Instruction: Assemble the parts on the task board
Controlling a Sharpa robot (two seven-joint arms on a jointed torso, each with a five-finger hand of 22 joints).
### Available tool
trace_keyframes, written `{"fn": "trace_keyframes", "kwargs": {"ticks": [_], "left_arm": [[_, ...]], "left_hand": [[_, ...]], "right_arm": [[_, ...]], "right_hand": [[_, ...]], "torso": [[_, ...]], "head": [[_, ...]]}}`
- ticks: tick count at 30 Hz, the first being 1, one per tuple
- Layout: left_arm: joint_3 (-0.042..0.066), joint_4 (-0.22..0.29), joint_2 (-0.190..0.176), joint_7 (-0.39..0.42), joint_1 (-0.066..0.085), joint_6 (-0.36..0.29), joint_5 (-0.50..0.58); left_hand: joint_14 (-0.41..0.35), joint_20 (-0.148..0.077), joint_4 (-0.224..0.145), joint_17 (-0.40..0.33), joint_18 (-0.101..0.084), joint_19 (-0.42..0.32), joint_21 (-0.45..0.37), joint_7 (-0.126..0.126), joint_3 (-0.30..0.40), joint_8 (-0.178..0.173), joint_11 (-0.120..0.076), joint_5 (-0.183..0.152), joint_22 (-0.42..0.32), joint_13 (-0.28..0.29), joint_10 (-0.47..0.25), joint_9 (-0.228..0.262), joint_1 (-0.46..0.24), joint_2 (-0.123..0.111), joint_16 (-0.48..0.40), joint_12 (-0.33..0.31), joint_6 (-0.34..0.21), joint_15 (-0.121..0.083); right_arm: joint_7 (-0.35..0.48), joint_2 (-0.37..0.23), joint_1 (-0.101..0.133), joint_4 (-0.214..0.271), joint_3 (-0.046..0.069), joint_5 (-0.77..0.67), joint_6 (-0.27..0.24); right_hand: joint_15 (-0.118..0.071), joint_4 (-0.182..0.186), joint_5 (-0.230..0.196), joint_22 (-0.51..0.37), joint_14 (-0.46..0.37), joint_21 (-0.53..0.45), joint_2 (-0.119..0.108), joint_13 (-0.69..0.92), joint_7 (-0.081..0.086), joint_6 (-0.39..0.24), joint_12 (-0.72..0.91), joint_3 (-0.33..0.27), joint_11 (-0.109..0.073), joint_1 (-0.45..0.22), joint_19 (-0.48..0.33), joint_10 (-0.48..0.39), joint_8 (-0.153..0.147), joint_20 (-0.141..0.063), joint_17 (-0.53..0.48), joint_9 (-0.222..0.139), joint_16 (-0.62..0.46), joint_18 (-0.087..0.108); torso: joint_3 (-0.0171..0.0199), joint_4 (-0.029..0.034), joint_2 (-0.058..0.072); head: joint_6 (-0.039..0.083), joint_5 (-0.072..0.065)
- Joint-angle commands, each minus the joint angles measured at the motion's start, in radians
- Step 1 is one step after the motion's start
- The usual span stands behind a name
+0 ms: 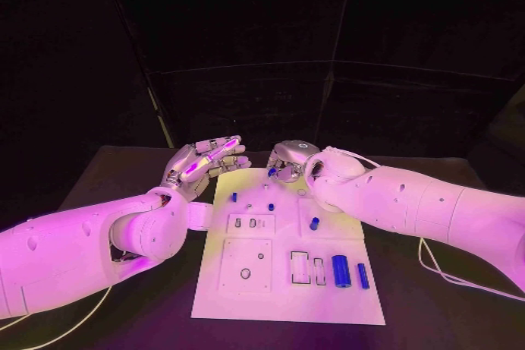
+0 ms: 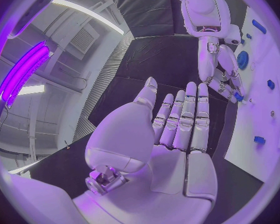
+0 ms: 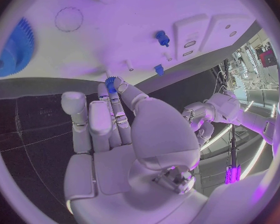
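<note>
- Blue plastic, small and toothed at its rim like a tiny gear: that is the small blue gear-like part (image 3: 110, 80), pinched at the fingertips of the right silver many-fingered hand (image 1: 293, 160), over the far end of the white rectangular task board (image 1: 287, 301). In the left wrist view the same piece sits at those fingertips (image 2: 238, 96).
- It looks light and rigid, so it should need little force. Its teeth give some grip, but a piece this small can easily twist or pop out of a pinch. Holding it by the rim on opposite sides seems best, leaving the face free for seating.
- The left silver many-fingered hand (image 1: 203, 165) is held up beside the board's far left corner, fingers straight and close together, holding nothing.
- Other small blue cylindrical parts rest on the board: a thick one (image 1: 341, 271) and a thinner one (image 1: 362, 275) near its close right side, more short pegs (image 1: 314, 223) farther up.
- A large blue toothed wheel (image 3: 15, 47) lies on the board near the right hand.
</note>
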Motion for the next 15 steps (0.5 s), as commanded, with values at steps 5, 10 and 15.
{"fn": "trace_keyframes", "kwargs": {"ticks": [5, 10, 15], "left_arm": [[0.001, 0.003, 0.001, 0.002, 0.003, 0.014, 0.0], [0.001, 0.003, 0.002, 0.001, 0.003, 0.014, 0.0], [0.001, 0.005, 0.004, 0.001, 0.003, 0.016, 0.0]], "left_hand": [[0.006, 0.001, -0.006, 0.002, 0.006, 0.008, -0.007, 0.031, -0.002, -0.004, 0.0, -0.001, -0.002, -0.001, 0.007, -0.001, 0.006, 0.005, -0.007, -0.005, 0.005, 0.004], [0.006, 0.001, -0.006, 0.002, 0.006, 0.008, -0.007, 0.031, -0.002, -0.004, 0.0, -0.001, -0.002, -0.001, 0.007, -0.001, 0.006, 0.005, -0.007, -0.005, 0.005, 0.004], [0.006, 0.001, -0.006, 0.002, 0.006, 0.008, -0.007, 0.031, -0.002, -0.004, 0.0, -0.001, -0.002, -0.001, 0.007, -0.001, 0.005, 0.005, -0.007, -0.005, 0.005, 0.003]], "right_arm": [[-0.009, 0.011, 0.002, -0.016, 0.001, -0.005, 0.019], [-0.018, 0.022, 0.002, -0.032, 0.001, -0.005, 0.019], [-0.018, 0.035, 0.002, -0.05, 0.001, -0.006, 0.026]], "right_hand": [[0.004, 0.0, -0.004, 0.0, 0.012, 0.007, -0.007, -0.001, 0.002, -0.012, -0.005, 0.008, 0.0, -0.01, 0.003, -0.01, -0.003, 0.002, -0.002, 0.001, 0.004, -0.012], [0.005, 0.002, -0.004, -0.001, 0.011, 0.006, -0.01, -0.001, 0.003, -0.015, -0.006, 0.013, 0.001, -0.012, 0.001, -0.014, -0.003, 0.003, -0.004, 0.0, 0.003, -0.011], [0.006, 0.005, -0.005, 0.0, 0.011, 0.007, -0.015, -0.001, 0.004, -0.019, -0.007, 0.016, 0.002, -0.015, 0.001, -0.019, -0.003, 0.004, -0.003, 0.0, 0.005, -0.011]], "torso": [[-0.0005, -0.0002, 0.001], [-0.0011, 0.0019, 0.001], [-0.0013, 0.003, 0.002]], "head": [[-0.003, 0.003], [-0.004, 0.003], [-0.004, 0.006]]}}
